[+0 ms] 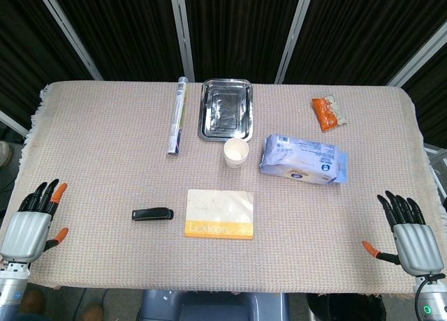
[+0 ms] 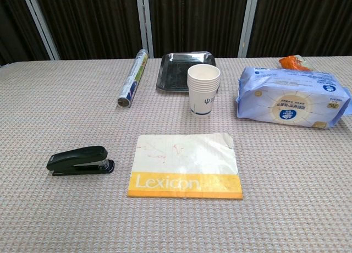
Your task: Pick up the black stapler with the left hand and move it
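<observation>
The black stapler lies flat on the woven tablecloth, left of a Lexicon pad. My left hand hovers over the table's near left corner, fingers spread, holding nothing, well to the left of the stapler. My right hand hovers over the near right corner, fingers also apart and empty. Neither hand shows in the chest view.
A Lexicon pad lies beside the stapler. Behind it stand stacked paper cups, a metal tray, a foil roll, a blue wipes pack and an orange snack bag.
</observation>
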`<state>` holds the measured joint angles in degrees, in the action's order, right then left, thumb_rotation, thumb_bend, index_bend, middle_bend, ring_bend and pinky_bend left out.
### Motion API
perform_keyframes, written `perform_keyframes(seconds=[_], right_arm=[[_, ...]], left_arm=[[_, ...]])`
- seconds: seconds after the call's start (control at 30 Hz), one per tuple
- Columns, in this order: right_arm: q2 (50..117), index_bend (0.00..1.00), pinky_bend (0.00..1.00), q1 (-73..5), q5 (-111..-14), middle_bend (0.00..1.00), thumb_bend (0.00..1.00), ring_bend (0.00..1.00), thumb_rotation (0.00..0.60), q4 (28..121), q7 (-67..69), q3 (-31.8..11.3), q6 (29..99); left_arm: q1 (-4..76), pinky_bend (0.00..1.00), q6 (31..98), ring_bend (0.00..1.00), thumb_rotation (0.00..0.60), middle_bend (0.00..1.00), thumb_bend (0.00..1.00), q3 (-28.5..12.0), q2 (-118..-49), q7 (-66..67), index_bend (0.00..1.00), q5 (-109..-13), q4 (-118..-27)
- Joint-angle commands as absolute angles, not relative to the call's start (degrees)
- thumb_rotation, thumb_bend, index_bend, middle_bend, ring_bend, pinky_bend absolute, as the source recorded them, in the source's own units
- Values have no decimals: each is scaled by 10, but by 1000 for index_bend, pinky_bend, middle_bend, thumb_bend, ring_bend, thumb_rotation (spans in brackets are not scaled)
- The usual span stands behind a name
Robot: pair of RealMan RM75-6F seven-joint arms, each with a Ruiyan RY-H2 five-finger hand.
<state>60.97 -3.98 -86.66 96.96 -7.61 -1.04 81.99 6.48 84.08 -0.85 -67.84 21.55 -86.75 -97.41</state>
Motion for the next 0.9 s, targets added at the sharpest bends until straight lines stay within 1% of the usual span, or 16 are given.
perform_keyframes(seconds=[0.03,0.27,0.37,0.43,0.57,0.7,0.77,0.9], right_arm=[[611,0,0,-40,-866,0,176,0,394,969,-77,-10,819],[609,0,0,-43,-865,0,176,0,390,969,-71,-11,815],[608,0,0,-44,-867,0,176,0,394,968,-68,-11,814],[608,0,0,-44,-869,0,176,0,392,968,-66,-10,813],[606,0,0,-44,-880,0,176,0,383,970,-63,-6,817],[604,0,0,-43,-887,0,175,0,394,969,-52,-6,823],[604,0,0,-43,-892,0,176,0,395,964,-38,-7,828],[601,0,0,-42,-897,0,177,0,395,958,-24,-6,833]], left_arm=[[65,181,840,0,600,0,230,-9,-679,216,0,-867,-974],[74,190,818,0,600,0,230,-12,-685,219,3,-851,-972],[86,214,802,7,600,30,228,-11,-696,212,59,-861,-964],[96,234,787,33,600,61,228,-6,-705,213,81,-869,-959],[125,293,740,117,600,146,232,-6,-742,247,103,-867,-939],[145,338,723,169,600,192,239,-18,-796,277,137,-861,-903],[158,344,712,179,600,198,239,-24,-829,283,168,-859,-882],[174,345,700,177,600,209,240,-27,-867,303,222,-861,-852]])
